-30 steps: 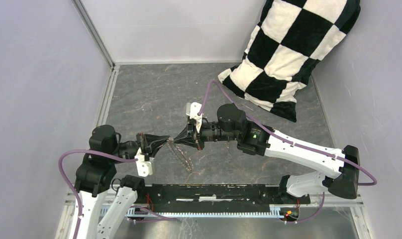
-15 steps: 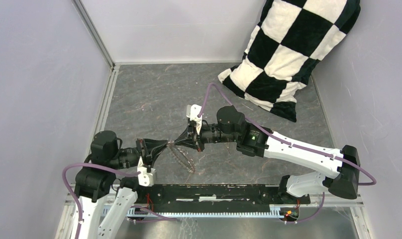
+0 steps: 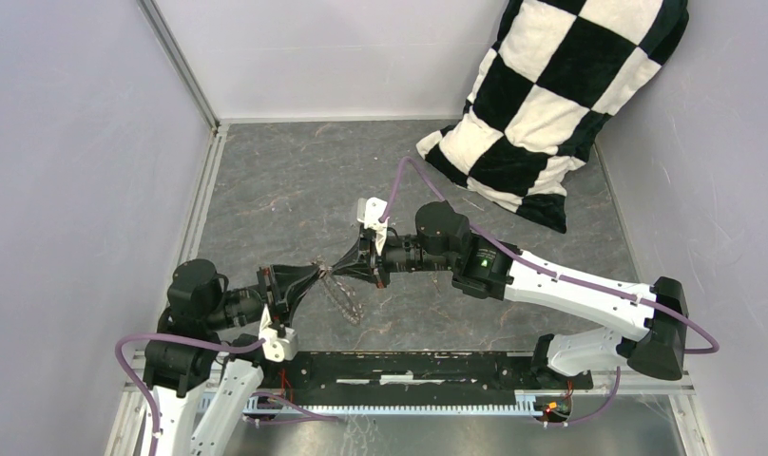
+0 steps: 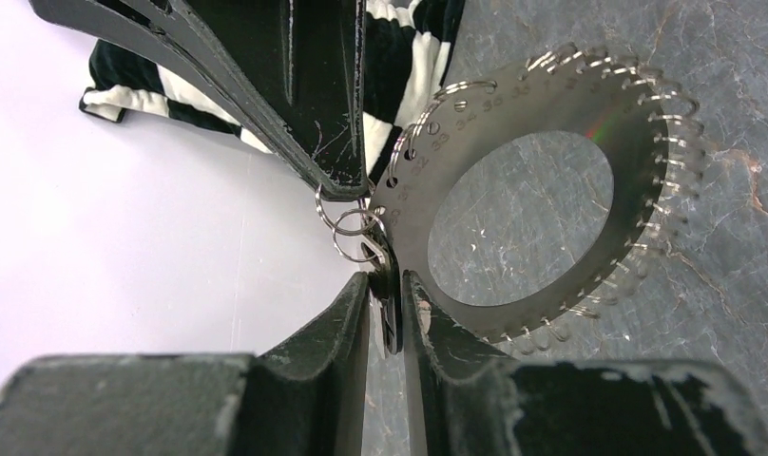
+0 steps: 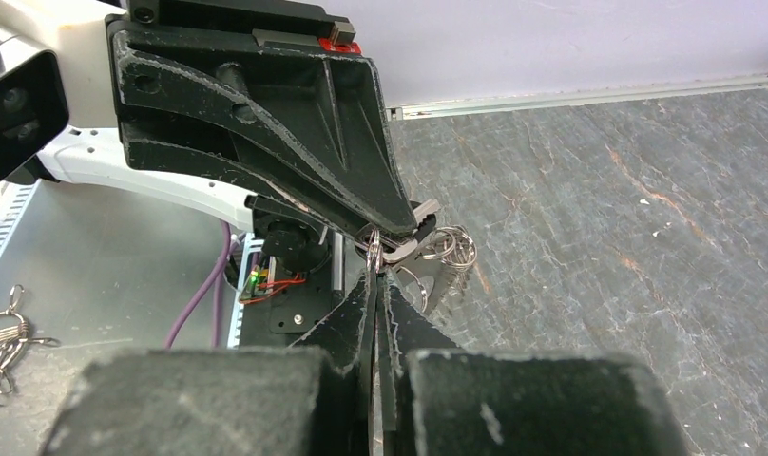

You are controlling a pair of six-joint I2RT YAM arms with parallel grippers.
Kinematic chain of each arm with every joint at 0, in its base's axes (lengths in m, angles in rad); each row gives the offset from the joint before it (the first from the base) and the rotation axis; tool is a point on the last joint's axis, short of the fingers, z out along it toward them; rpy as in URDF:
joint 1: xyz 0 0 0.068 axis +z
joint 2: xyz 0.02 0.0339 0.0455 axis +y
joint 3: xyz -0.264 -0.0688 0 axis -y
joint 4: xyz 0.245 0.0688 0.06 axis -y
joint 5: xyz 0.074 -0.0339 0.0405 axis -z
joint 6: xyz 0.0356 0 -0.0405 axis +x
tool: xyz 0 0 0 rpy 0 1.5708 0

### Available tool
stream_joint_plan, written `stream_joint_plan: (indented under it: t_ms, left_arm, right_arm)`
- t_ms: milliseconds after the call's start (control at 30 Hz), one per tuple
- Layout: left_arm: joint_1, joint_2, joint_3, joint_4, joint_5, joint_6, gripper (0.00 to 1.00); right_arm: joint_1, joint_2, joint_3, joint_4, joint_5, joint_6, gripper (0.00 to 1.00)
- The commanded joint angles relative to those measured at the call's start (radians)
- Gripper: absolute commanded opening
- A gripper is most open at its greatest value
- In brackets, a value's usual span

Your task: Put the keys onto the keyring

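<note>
- Pinching shut on the rim, the right gripper (image 3: 352,268) holds the keyring (image 4: 561,109) above the table (image 3: 285,180).
- The ring hangs toward 5 o'clock from the fingertips.
- The left gripper (image 4: 386,281), at 9 o'clock, has narrow jaws around a key (image 4: 390,309); whether it grips cannot be told.

The worktop (image 3: 266,180) is viewed from high above and behind its near edge. The wrist views are taken close along the fingers (image 4: 304,370): left toward the far right corner, right toward the near left. The keyring (image 4: 637,142) is shared by all three.
</note>
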Motion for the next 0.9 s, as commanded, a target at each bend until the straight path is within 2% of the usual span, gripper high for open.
stream_joint_plan:
  t_ms: [0, 200, 400, 567, 667, 867]
  left_arm:
    - [0.01, 0.004, 0.004, 0.037, 0.036, -0.032, 0.26]
    - [0.017, -0.001, 0.002, 0.038, 0.043, -0.03, 0.26]
    - [0.019, -0.028, -0.023, 0.15, 0.019, -0.127, 0.25]
    - [0.019, -0.03, -0.023, 0.15, 0.02, -0.141, 0.16]
    - [0.019, -0.035, -0.022, 0.15, 0.026, -0.153, 0.13]
    - [0.02, -0.038, -0.014, 0.035, 0.052, -0.024, 0.14]
  right_arm:
    - [-0.002, -0.022, 0.024, 0.069, -0.008, -0.003, 0.0]
    - [-0.002, -0.003, 0.036, 0.058, -0.032, 0.002, 0.01]
    - [-0.002, 0.013, 0.041, 0.041, -0.042, 0.003, 0.01]
    - [-0.002, 0.014, 0.041, 0.045, -0.056, 0.009, 0.01]
    - [-0.002, 0.008, 0.039, 0.041, -0.052, 0.007, 0.01]
    - [-0.002, -0.008, 0.031, 0.045, -0.055, 0.007, 0.01]
